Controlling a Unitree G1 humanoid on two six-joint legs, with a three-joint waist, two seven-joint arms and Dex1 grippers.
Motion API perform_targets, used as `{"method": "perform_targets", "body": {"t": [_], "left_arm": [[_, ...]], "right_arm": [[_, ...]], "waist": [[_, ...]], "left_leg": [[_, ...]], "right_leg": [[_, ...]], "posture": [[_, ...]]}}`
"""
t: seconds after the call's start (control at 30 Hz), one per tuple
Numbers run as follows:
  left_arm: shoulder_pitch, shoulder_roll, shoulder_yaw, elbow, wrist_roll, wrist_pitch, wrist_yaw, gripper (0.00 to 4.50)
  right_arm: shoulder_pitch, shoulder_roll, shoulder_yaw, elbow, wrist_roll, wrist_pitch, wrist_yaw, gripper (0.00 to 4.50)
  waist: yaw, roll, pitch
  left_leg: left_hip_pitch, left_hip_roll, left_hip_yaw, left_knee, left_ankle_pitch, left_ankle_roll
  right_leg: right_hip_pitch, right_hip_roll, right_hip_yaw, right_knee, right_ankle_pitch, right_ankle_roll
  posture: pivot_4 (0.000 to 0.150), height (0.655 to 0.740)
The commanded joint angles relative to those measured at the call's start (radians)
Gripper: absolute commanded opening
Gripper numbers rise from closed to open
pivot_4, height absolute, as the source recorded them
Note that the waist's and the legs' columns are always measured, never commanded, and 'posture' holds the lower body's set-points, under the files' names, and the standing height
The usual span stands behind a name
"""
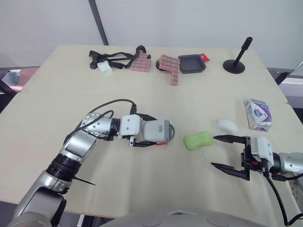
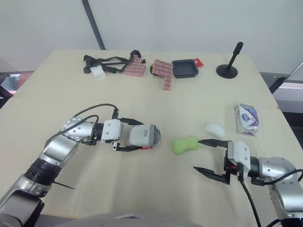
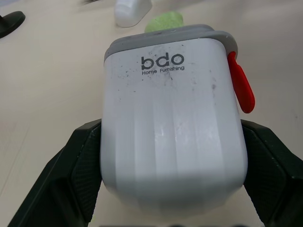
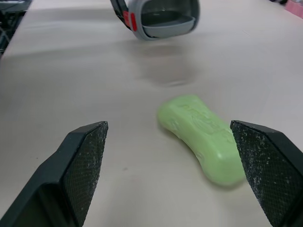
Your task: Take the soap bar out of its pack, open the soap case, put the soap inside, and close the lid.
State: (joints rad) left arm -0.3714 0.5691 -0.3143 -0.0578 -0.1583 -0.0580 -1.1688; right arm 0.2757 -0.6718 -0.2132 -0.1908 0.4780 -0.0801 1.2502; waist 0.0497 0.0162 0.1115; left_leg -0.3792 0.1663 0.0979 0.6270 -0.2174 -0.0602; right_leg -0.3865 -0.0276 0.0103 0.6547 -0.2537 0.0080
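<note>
Bare on the table [image 1: 57, 94], the green soap bar [image 1: 199, 140] lies just ahead of the right gripper [image 1: 221, 151] with its jaws spread, the left gripper [image 1: 143, 136] clenching the soap case [image 1: 158, 131]; probably slick, so pinch its narrow waist.

Lime-green soap bar [image 1: 198, 140]; white, grey-rimmed soap case [image 1: 156, 131] with red latch.

Light is bright, diffuse and overhead; table [image 1: 52, 90] evenly lit, no hard glare; shadows all soft. Faint smudge of shadow under the soap case [image 4: 163, 19], beyond the right gripper [image 1: 214, 151] fingertips; thin dark rim under the soap [image 4: 203, 137] between those fingers; case shell shades darker toward the base of the left gripper [image 1: 142, 142] fingers.
</note>
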Motion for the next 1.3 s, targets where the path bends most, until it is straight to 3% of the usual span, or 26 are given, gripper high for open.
{"method": "perform_targets", "body": {"t": [0.03, 0.27, 0.73, 0.83, 1.3], "left_arm": [[-0.025, 0.025, 0.013, -0.031, -0.004, 0.025, -0.016, 3.47], [-0.088, 0.032, -0.005, -0.006, 0.02, 0.089, -0.036, 3.47], [-0.161, 0.02, -0.025, -0.001, 0.031, 0.132, -0.064, 3.47], [-0.192, 0.026, -0.066, 0.003, 0.11, 0.149, -0.046, 3.47], [-0.268, 0.029, -0.191, -0.109, 0.185, 0.413, -0.091, 3.47]], "right_arm": [[0.013, -0.012, -0.034, -0.037, 0.016, 0.02, -0.036, 4.45], [0.019, -0.007, -0.056, -0.065, 0.057, 0.065, -0.083, 4.45], [0.05, -0.008, -0.044, 0.012, 0.087, -0.127, 0.139, 4.45], [0.036, -0.009, -0.04, 0.021, 0.078, -0.124, 0.134, 4.45], [0.008, -0.015, -0.011, 0.016, 0.047, -0.099, 0.086, 4.45]], "waist": [[0.0, 0.0, 0.0], [0.004, 0.0, 0.0], [0.003, 0.0, 0.0], [0.0, 0.0, 0.0], [0.001, 0.0, 0.0]], "left_leg": [[0.0, 0.0, 0.0, 0.0, 0.0, 0.0], [0.001, 0.0, 0.0, 0.0, 0.0, 0.0], [-0.003, 0.0, 0.0, 0.0, 0.0, 0.0], [-0.003, 0.0, 0.0, 0.0, 0.0, 0.001], [-0.003, -0.001, -0.001, 0.0, 0.0, 0.001]], "right_leg": [[0.0, 0.0, 0.0, 0.0, 0.0, 0.0], [0.0, 0.0, 0.0, 0.0, 0.0, 0.0], [0.0, -0.001, -0.001, -0.001, 0.0, 0.0], [0.0, -0.001, -0.001, -0.001, 0.0, 0.0], [0.0, -0.001, -0.001, -0.001, 0.0, 0.0]], "posture": [[0.15, 0.74], [0.15, 0.74], [0.15, 0.74], [0.15, 0.74], [0.15, 0.74]]}}
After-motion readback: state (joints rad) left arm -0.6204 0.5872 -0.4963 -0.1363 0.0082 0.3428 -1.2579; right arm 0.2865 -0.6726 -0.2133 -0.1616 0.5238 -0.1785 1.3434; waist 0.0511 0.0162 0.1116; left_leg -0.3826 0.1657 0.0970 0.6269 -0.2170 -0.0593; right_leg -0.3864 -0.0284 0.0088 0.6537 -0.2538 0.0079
